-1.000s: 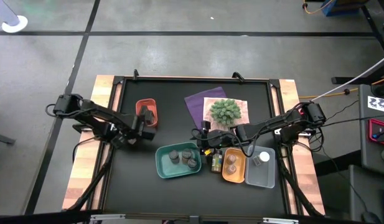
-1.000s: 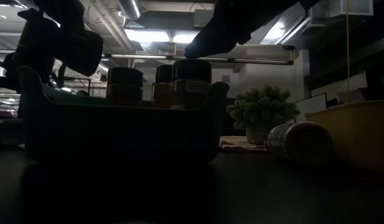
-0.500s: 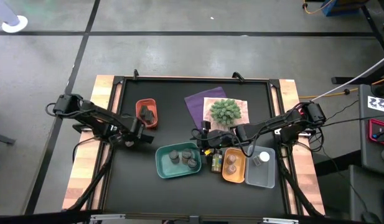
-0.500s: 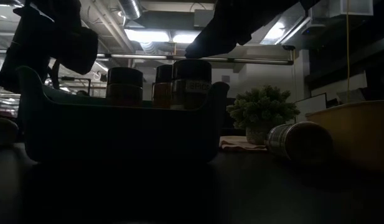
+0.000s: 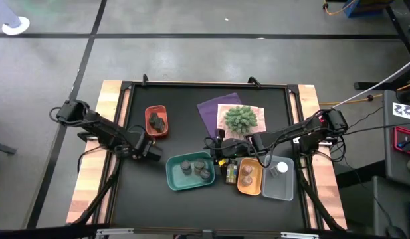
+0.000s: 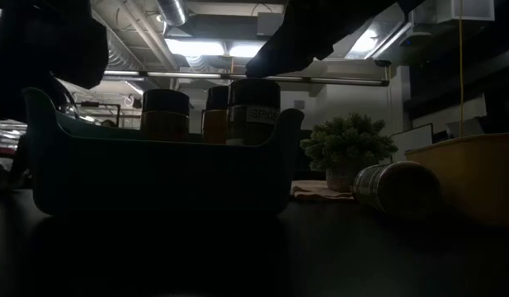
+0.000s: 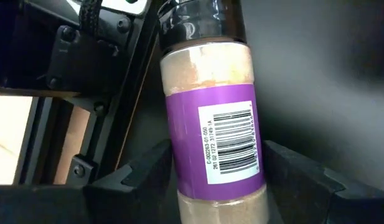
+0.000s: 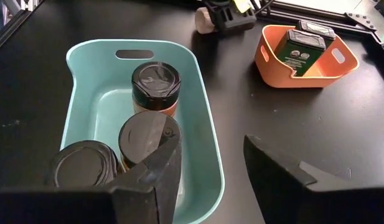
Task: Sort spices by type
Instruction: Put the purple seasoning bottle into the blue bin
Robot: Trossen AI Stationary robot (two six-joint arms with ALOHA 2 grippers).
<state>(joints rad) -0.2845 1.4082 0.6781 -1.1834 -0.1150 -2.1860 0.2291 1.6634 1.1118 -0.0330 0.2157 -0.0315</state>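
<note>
The left hand (image 5: 151,150) held a purple-labelled spice jar (image 7: 210,124) between its half-spread fingers, low over the desk (image 5: 191,199) just beside the teal tray (image 5: 173,174). Gripped near its base, the jar might tip while carried. The right hand (image 5: 214,147) hovered partly open over the tray.

Black-topped table with wooden side rails, carrying trays, cloths and one loose jar

The matte black table (image 5: 185,113) bears a small red-orange tray (image 5: 156,121), a teal plastic tray (image 5: 189,172), an amber-yellow tray (image 5: 249,179) and a clear tray (image 5: 278,179); a purple cloth (image 5: 210,111) and a pink cloth (image 5: 256,113) lie overlapped, and a brownish jar (image 5: 230,173) lies between the teal and yellow trays.
</note>
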